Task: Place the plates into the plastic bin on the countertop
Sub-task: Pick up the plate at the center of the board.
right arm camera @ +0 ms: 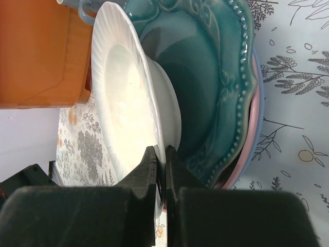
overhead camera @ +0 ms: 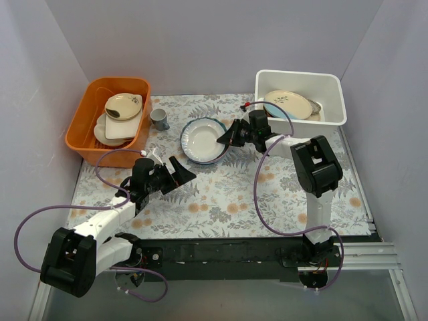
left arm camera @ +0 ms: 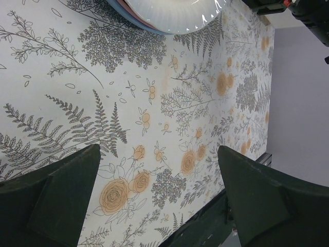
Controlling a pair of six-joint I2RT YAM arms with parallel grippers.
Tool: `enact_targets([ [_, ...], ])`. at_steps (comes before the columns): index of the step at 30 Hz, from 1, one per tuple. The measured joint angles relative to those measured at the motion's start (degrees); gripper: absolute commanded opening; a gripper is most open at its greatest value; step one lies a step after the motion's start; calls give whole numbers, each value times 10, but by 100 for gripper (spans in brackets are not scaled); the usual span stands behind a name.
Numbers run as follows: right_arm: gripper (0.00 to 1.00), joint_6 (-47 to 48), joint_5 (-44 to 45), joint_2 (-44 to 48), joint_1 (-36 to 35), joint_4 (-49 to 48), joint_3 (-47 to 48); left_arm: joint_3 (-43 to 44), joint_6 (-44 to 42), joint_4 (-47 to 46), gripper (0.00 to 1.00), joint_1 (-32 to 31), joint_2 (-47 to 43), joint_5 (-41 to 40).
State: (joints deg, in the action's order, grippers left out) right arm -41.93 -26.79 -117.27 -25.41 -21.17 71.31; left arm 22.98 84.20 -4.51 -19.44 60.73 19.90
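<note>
The stack of plates (overhead camera: 203, 141) sits on the countertop (overhead camera: 227, 194) at the middle of its far half, left of and nearer than the plastic bin (overhead camera: 331, 119). The bin stands in the far right corner and already holds a cream plate with a leaf sprig (overhead camera: 287, 103). Far left we see the orange tub (overhead camera: 83, 130) with beige dishes (overhead camera: 122, 114) in it, and the small grey cup (overhead camera: 160, 118) stands between that tub and the stack, just beside the stack's far left edge. The right arm stretches between the bin and the stack. The right gripper (right arm camera: 160, 157) is pinched narrowly on the right rim of the top plate (right arm camera: 126, 103), one finger above the rim and one beneath. The left gripper (left arm camera: 158, 154) hangs wide open over bare countertop, near and left of the stack, holding nothing. The top plate is glossy white with a ribbed rim and a deep well, and its gripped edge stands clear of the teal scalloped plate (right arm camera: 216, 87) under it. Beneath the teal one we can make out the edge of a pinkish plate (right arm camera: 241, 164) and of a light blue plate (right arm camera: 258, 110).
</note>
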Motion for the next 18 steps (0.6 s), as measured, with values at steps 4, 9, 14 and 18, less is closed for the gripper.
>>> enact_targets([
  [4,1,5,11,10,0,0,-8,0,0,-1,98,0,0,0],
  [9,1,13,16,16,-1,5,-10,0,0,-2,98,0,-1,0],
  [14,1,17,21,22,-1,13,-10,0,2,-3,98,0,-2,0],
  [18,1,21,24,26,-1,18,-10,-1,5,-7,98,0,-5,0],
])
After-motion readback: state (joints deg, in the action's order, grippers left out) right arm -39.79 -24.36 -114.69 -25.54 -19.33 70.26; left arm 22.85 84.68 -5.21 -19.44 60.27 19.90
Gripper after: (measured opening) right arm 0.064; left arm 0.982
